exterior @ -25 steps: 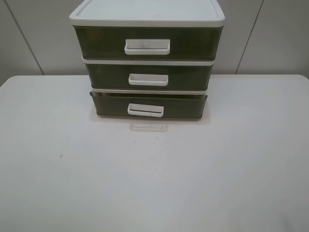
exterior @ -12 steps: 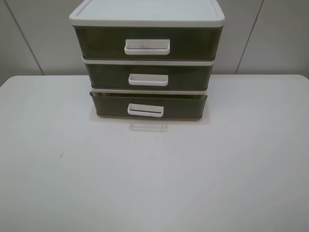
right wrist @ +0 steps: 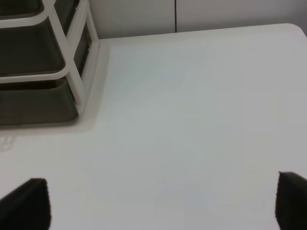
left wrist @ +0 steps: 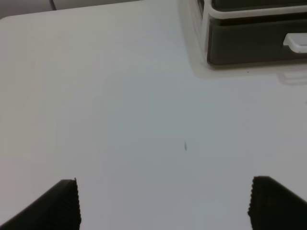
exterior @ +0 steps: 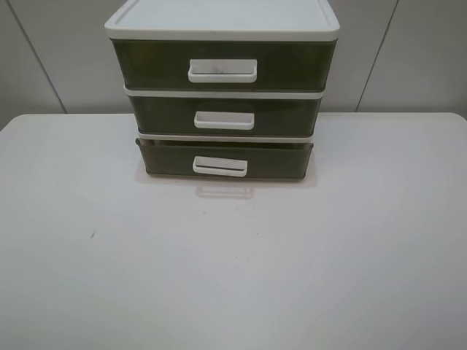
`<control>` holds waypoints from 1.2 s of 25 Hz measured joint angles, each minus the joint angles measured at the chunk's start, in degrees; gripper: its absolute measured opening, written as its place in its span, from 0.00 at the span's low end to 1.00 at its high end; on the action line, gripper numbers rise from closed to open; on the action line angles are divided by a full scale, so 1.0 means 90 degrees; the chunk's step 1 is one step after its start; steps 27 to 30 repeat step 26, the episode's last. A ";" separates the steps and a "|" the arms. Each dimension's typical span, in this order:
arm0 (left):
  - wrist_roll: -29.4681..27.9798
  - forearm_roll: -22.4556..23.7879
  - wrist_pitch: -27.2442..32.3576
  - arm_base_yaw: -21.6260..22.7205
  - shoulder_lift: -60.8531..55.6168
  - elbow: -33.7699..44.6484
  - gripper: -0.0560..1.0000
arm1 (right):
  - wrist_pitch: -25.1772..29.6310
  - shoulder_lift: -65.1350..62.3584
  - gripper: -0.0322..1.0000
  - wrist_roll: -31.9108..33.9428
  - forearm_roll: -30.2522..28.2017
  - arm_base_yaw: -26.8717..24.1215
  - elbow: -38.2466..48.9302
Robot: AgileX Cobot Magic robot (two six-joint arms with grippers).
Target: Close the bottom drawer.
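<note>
The bottom drawer [exterior: 277, 162] is the lowest of three smoky brown drawers in a white-framed unit [exterior: 222, 25] at the back of the table. It sticks out a little past the frame, with its white loop handle [exterior: 220, 167] facing front. It also shows in the left wrist view [left wrist: 249, 45] and the right wrist view [right wrist: 36, 103]. My left gripper [left wrist: 163, 203] is open and empty above the table, well short of the drawer. My right gripper [right wrist: 163, 203] is open and empty, off the unit's right side. Neither gripper shows in the exterior high view.
The middle drawer [exterior: 284, 115] and the taller top drawer [exterior: 292, 64] sit flush in the frame. The white table [exterior: 233, 262] has a small dark speck [exterior: 92, 235] at the front left. A grey panelled wall stands behind the unit.
</note>
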 joint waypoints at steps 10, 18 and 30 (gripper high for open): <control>0.0000 0.0000 0.0000 0.0000 0.0000 0.0000 0.73 | 0.0000 -0.0360 0.83 0.0007 0.0000 0.0006 0.0006; 0.0000 0.0000 0.0000 0.0000 0.0000 0.0000 0.73 | 0.0000 -0.0360 0.83 -0.0019 0.0043 0.0006 0.0006; 0.0000 0.0000 0.0000 0.0000 0.0000 0.0000 0.73 | 0.0000 -0.0360 0.83 -0.0019 0.0043 0.0006 0.0006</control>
